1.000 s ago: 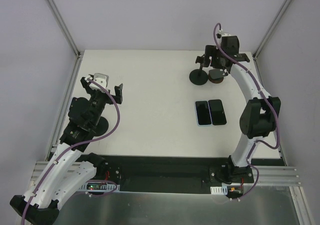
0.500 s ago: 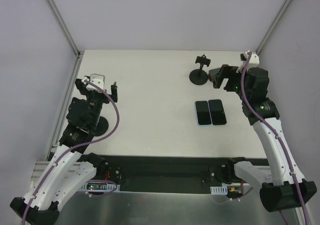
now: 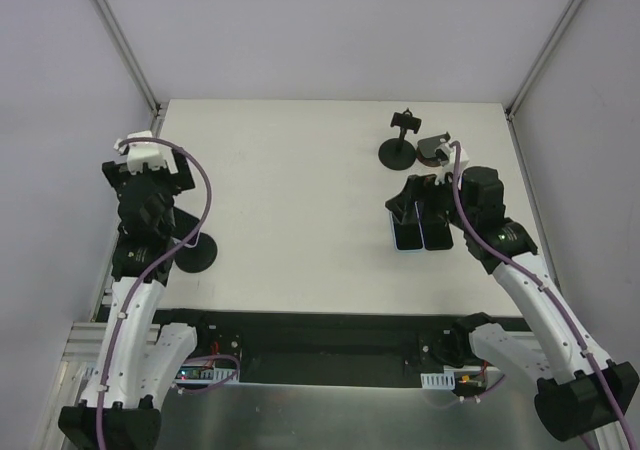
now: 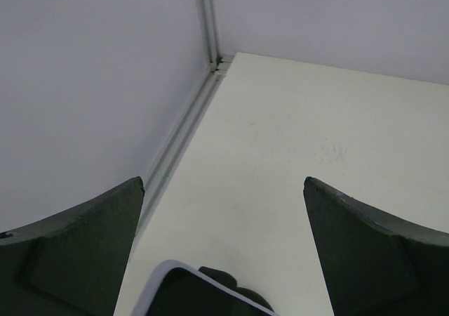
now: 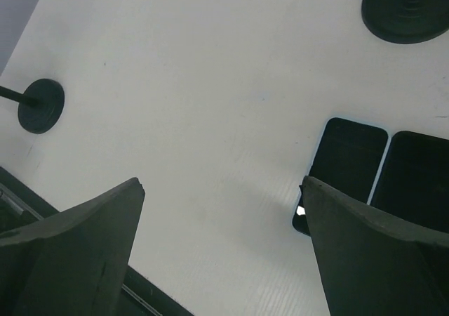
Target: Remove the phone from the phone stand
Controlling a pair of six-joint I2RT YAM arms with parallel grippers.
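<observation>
Close to the arm bases, left side: round black foot of phone stand (image 3: 193,254) on table (image 3: 300,190), partly under left arm. Same foot visible from right wrist camera, thin stem running off frame to the left. Upper part of stand hidden by the arm from above.

Just beyond: left gripper (image 4: 223,189) hovering at left table edge, jaws spread wide, nothing gripped. Below it, at bottom edge of left wrist view: corner of phone (image 4: 175,288), dark face, pale rim, with a dark part of the stand just behind it. No finger contact with phone. Cannot tell from these views how phone sits in its holder.

Right side, mid-table: two more handsets lying flat, side by side, long edges touching or nearly so. Blue-rimmed handset (image 5: 349,163) on the left, dark handset (image 5: 415,182) on the right. Right gripper (image 5: 222,186) poised above them, a little toward their left, released, fingers (image 5: 77,253) far apart and holding nothing.

Farther back, right: second stand (image 3: 400,148), black disc foot, short upright post, small clamp on top. Just right of it, brownish round foot (image 3: 433,152), partly behind right wrist, top unclear.

Far side: grey walls, aluminium corner posts (image 3: 120,40).
</observation>
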